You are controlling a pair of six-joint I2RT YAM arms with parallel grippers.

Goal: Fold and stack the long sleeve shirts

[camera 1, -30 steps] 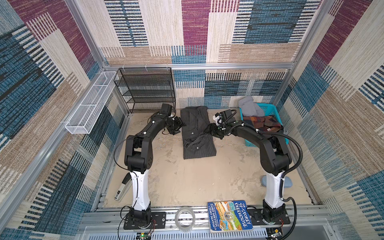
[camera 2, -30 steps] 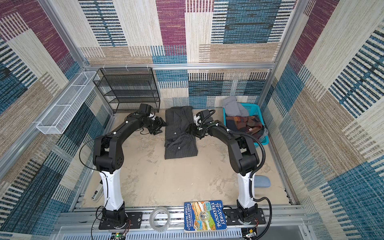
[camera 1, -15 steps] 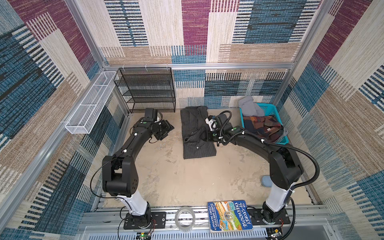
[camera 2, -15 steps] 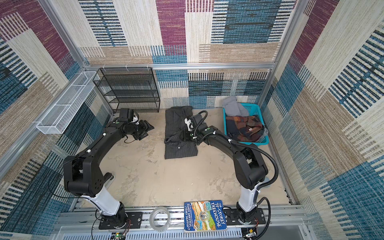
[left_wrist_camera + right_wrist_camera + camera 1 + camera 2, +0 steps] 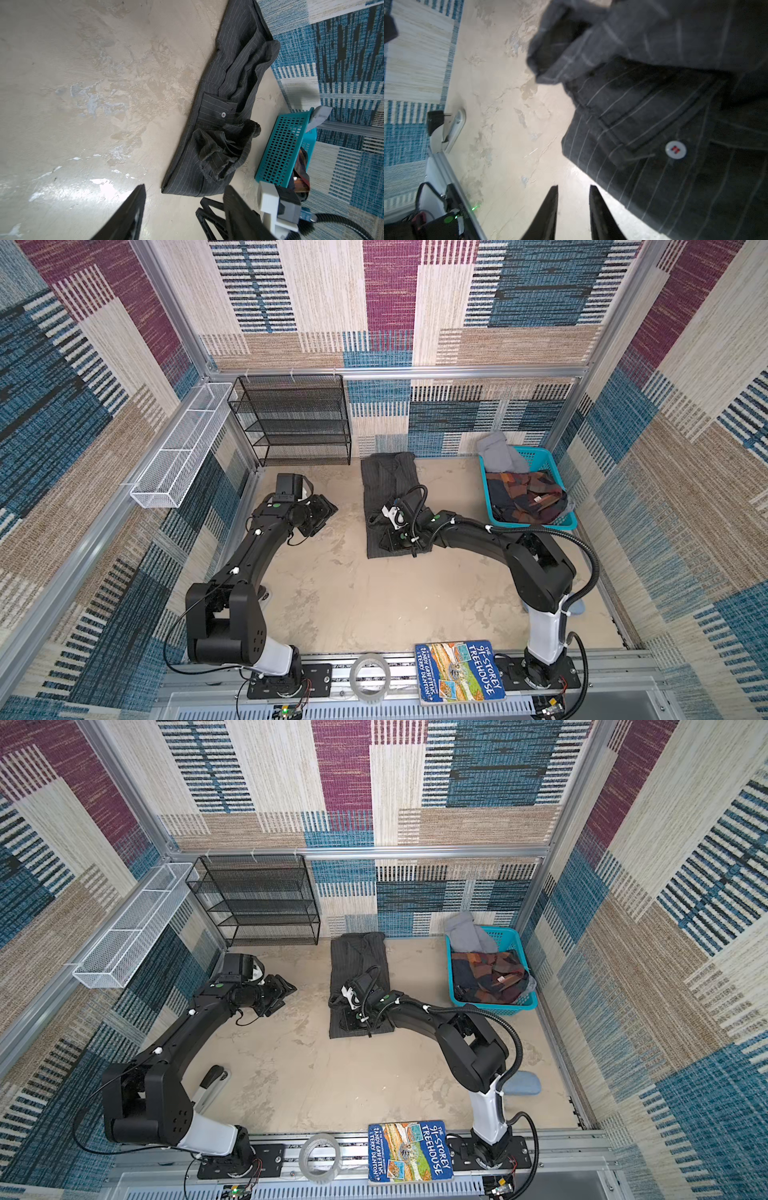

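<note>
Beige counter [image 5: 332,593], pinstriped charcoal shirt [image 5: 386,481] far centre.
Left pincer [image 5: 184,186] wide, empty; right pincer [image 5: 573,186] narrow, empty, beside shirt edge.

Book [image 5: 459,672] lies flat at the bottom edge, right of centre, in both top views; same book [image 5: 409,1152]. The cover print runs sideways to the frame.
- Large pale title: "91-STOREY TREEHOUSE".
- Smaller line along the cover's left side: "ANDY GRIFFITHS & TERRY DENTON".

Right wrist view: white button [image 5: 675,150] on the shirt [image 5: 643,108] bears a small red mark, no letters legible. Nothing else readable.
</note>
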